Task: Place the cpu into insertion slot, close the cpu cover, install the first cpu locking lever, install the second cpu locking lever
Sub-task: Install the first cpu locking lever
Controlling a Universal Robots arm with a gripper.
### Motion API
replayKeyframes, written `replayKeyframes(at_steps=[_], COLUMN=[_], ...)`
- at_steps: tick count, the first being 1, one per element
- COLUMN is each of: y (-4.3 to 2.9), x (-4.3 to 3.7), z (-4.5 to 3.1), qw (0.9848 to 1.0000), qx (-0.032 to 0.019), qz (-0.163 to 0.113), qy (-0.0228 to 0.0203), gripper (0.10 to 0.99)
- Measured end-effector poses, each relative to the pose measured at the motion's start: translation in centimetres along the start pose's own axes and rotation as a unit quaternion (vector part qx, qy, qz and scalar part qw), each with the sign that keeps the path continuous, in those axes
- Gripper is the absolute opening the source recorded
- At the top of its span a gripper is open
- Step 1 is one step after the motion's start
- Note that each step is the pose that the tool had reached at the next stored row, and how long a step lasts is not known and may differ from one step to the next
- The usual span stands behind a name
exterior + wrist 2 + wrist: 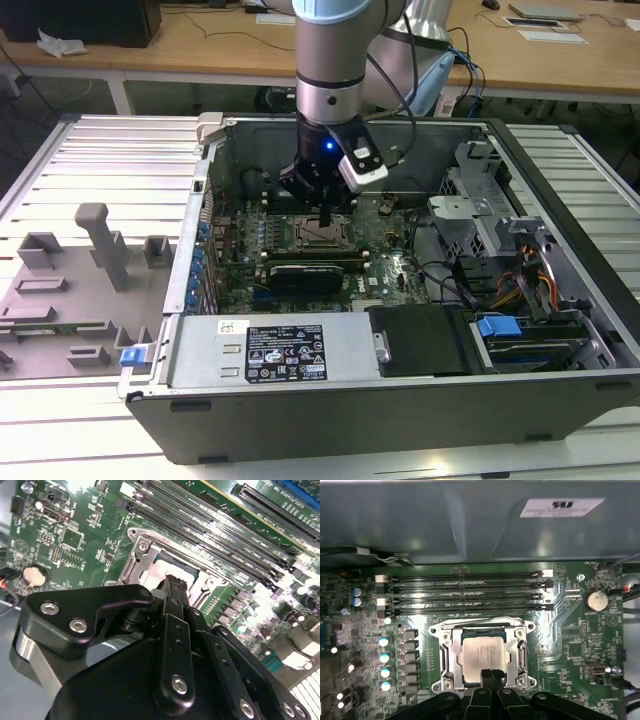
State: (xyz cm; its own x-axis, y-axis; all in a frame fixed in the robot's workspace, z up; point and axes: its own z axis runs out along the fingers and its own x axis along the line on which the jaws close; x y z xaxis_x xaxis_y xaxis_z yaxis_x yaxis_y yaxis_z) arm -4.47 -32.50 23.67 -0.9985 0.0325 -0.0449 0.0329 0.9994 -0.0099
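The cpu [482, 652], a silver-beige square chip, lies flat in the insertion slot [482, 631], whose black frame shows as a thin edge around it on the green board. The cpu cover [451, 655], a grey metal frame with a square window, lies down around the chip. My gripper [491, 676] is shut with nothing between its black fingers. Its tips hover just over one edge of the chip. The second wrist view shows the gripper [172, 584] from behind, over the cpu [167, 572] and cover [142, 555]. In the exterior view the gripper [326, 215] hangs over the cpu [322, 233].
Long black memory slots [465, 592] run beside the socket, near the grey case wall [470, 520]. A black expansion card [310, 272] and a silver power supply box [270, 350] lie nearer the camera. Cables and drive bays [530, 270] fill the exterior view's right. Grey fixtures [100, 245] stand outside the case.
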Motion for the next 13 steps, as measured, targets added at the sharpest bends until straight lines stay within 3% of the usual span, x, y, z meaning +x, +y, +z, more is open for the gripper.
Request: replayKeyframes(at_steps=[5, 13], y=[-0.01, -0.01], x=[-0.05, -0.05], z=[-1.1, -1.2], qw=[1.0, 1.0], qx=[0.0004, -0.001], qz=[-0.004, -0.005], qy=[-0.0001, 0.0], gripper=[0.106, 0.106])
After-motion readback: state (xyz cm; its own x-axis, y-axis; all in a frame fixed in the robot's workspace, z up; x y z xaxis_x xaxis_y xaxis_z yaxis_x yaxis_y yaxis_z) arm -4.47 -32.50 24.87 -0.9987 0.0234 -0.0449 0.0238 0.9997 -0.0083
